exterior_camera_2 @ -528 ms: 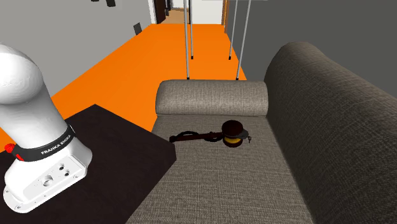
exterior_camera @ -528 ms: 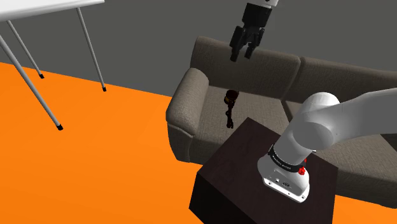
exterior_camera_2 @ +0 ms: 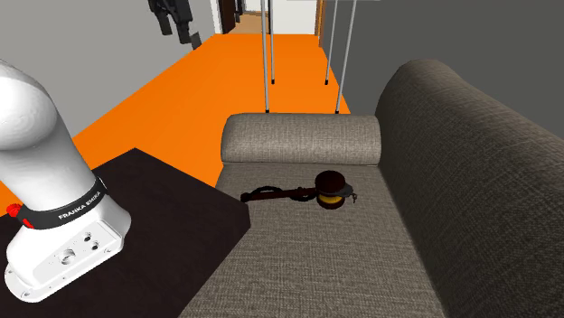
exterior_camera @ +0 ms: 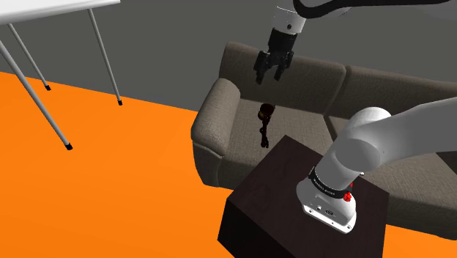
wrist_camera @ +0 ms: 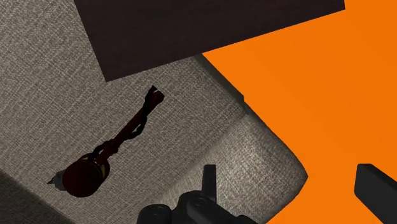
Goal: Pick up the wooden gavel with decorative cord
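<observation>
Gavel (exterior_camera_2: pixel 327 191) lies on sofa (exterior_camera_2: pixel 452 181), gripper (exterior_camera: pixel 269 76) above it spread wide, empty.

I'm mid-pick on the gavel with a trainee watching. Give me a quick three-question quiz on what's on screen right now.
1. True or false: the gripper is shut on the gavel.
2. The gavel lies on: A) the orange floor, B) the sofa seat, C) the dark stand.
3. Fill in: the end of the gavel nearer the backrest is its ____.

Key: 1 false, the fingers stand apart, above the gavel and off it. 2 B. 3 head.
</observation>
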You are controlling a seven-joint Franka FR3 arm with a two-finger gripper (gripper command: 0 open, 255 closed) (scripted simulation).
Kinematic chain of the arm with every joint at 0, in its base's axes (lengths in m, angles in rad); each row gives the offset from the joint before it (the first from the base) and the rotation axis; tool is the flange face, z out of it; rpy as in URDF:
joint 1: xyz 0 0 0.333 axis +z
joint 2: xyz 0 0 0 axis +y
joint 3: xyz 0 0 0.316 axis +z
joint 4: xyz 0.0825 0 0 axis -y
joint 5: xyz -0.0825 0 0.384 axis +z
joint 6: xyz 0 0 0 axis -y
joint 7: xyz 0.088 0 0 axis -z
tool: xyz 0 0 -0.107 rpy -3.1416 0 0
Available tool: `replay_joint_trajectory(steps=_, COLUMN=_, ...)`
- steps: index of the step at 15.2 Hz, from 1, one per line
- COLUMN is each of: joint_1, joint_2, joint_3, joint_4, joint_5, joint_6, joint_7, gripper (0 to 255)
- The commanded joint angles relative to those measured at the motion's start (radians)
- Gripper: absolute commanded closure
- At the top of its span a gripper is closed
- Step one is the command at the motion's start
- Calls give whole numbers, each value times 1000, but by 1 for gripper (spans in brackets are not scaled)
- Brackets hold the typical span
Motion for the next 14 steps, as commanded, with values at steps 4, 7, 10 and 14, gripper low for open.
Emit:
replay_joint_trajectory(steps=4, joint_1=-58, joint_2=85, joint_3=-6, joint_4=-90, joint_5=-32, joint_6=190, joint_7=52, gripper=0)
replay_joint_trajectory(steps=7, joint_1=-94, joint_2=157, joint_3=-10, joint_4=-127, joint_5=-53, joint_6=306, joint_7=87, gripper=0)
replay_joint_trajectory(steps=10, joint_1=-131, joint_2=241, joint_3=-15, joint_4=-152, joint_5=-76, joint_6=423, joint_7=125, gripper=0)
replay_joint_trajectory(steps=14, joint_1=-183, joint_2=371, joint_3=-23, joint_4=-168, joint_5=-112, joint_6=579, joint_7=181, gripper=0)
